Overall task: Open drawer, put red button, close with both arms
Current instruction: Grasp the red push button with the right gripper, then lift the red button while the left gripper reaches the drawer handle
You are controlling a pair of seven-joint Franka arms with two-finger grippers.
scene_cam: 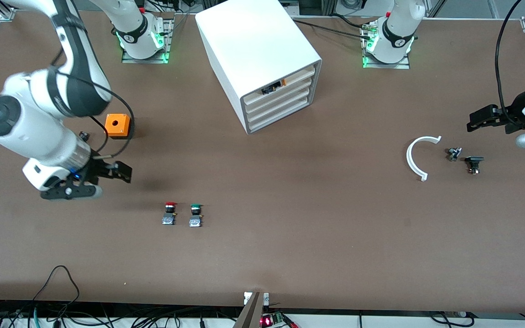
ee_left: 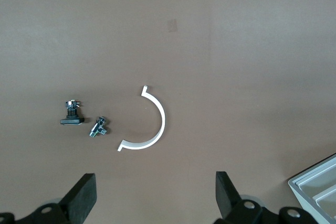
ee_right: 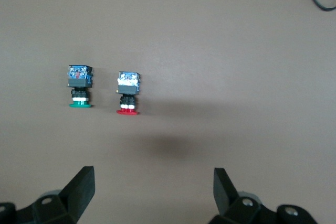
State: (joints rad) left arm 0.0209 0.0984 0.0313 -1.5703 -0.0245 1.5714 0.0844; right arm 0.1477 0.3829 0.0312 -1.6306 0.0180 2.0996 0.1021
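The white cabinet (scene_cam: 262, 59) stands at the middle of the table near the arms' bases. Its four drawers are shut, and the drawer (scene_cam: 277, 98) is second from the top. The red button (scene_cam: 169, 213) lies on its side on the table beside the green button (scene_cam: 195, 215). Both also show in the right wrist view, the red button (ee_right: 128, 98) and the green button (ee_right: 80, 88). My right gripper (scene_cam: 119, 173) hangs open and empty over the table near the red button, toward the right arm's end. My left gripper (scene_cam: 476, 120) is open and empty over the left arm's end.
An orange box (scene_cam: 117, 125) and a small black part (scene_cam: 84, 135) lie by the right arm. A white half ring (scene_cam: 419, 157), a small metal part (scene_cam: 454, 153) and a black part (scene_cam: 473, 164) lie below the left gripper. Cables hang along the table's front edge.
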